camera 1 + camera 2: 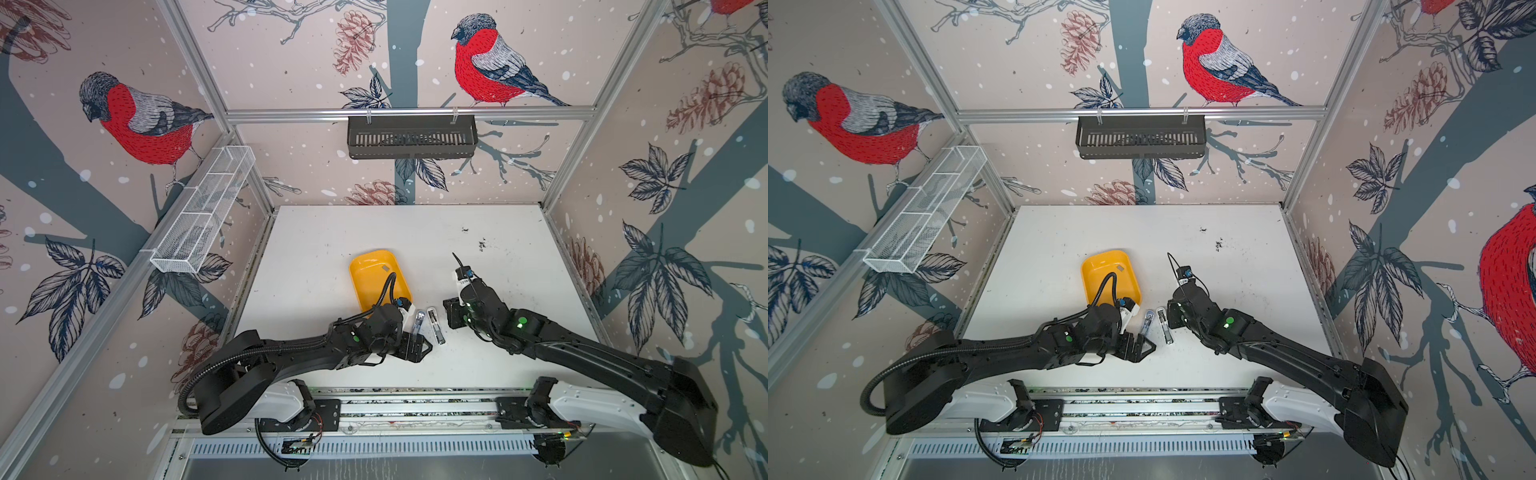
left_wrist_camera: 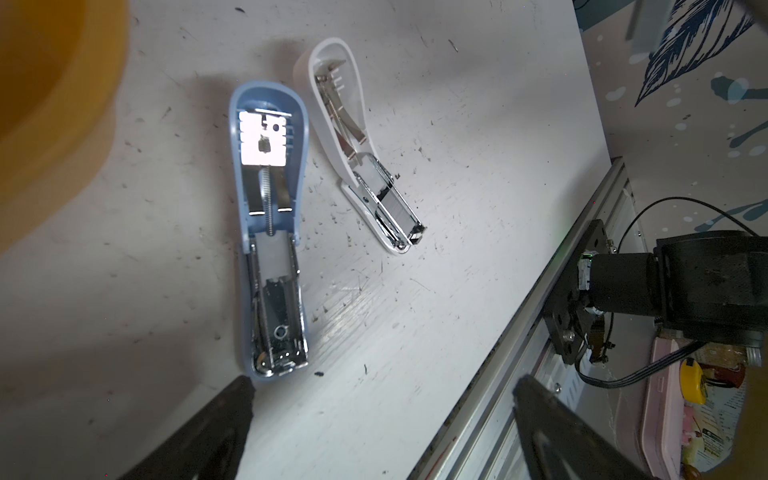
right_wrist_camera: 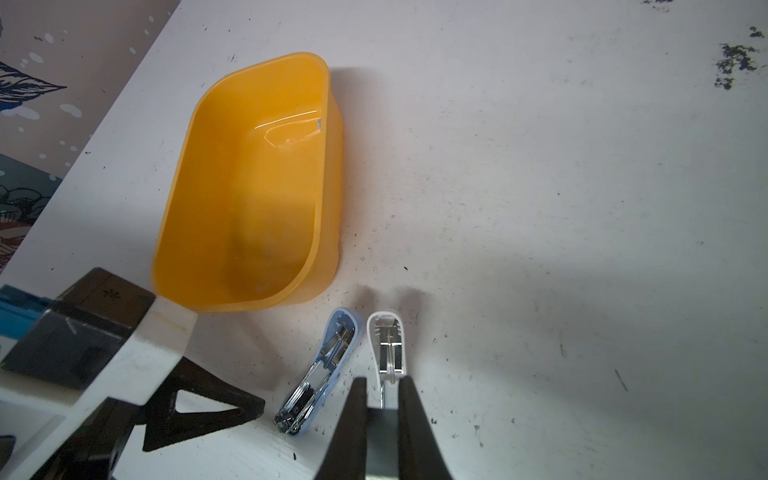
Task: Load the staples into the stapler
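Left wrist view: the blue stapler [image 2: 270, 232] and the white stapler [image 2: 357, 145] lie hinged open, insides up, side by side but apart on the scuffed white tabletop [image 2: 457, 291]. My left gripper [image 2: 384, 399] has its fingers [image 2: 224, 419] spread wide and released, holding nothing; one fingertip sits just beside the blue stapler's metal nose. Right wrist view: my right gripper [image 3: 382, 380] hangs above the white stapler's metal end with its fingers [image 3: 353, 419] drawn nearly together; a grey strip of staples is pinched between them. In both top views the staplers lie between the two grippers, just in front of the near end of the yellow tray [image 1: 356, 282]. The staples [image 1: 385, 269] that I can make out are one small grey strip lying inside that tray, near its far right corner, well apart from both staplers and untouched by either gripper, and the one between my right gripper's fingers.
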You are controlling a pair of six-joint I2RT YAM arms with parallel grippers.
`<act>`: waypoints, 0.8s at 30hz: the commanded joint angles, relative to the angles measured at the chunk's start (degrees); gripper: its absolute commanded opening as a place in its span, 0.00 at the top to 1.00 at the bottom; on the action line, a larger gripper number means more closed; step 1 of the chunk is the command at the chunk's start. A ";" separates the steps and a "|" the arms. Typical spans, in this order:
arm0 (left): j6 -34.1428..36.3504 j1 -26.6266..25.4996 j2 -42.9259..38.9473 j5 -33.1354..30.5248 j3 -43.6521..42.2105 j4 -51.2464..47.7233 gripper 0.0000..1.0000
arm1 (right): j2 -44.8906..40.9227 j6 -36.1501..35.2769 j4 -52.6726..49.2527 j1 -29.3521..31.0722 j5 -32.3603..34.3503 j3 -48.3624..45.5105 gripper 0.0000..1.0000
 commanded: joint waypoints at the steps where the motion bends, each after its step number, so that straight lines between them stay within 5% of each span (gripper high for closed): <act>1: -0.48 -0.17 0.48 -0.06 0.48 1.95 0.03 | -0.52 0.49 0.12 0.01 0.68 -0.12 0.93; 24: -2.02 -1.69 3.48 1.62 1.11 5.30 0.03 | -1.85 1.16 0.20 -0.03 1.35 -1.43 0.93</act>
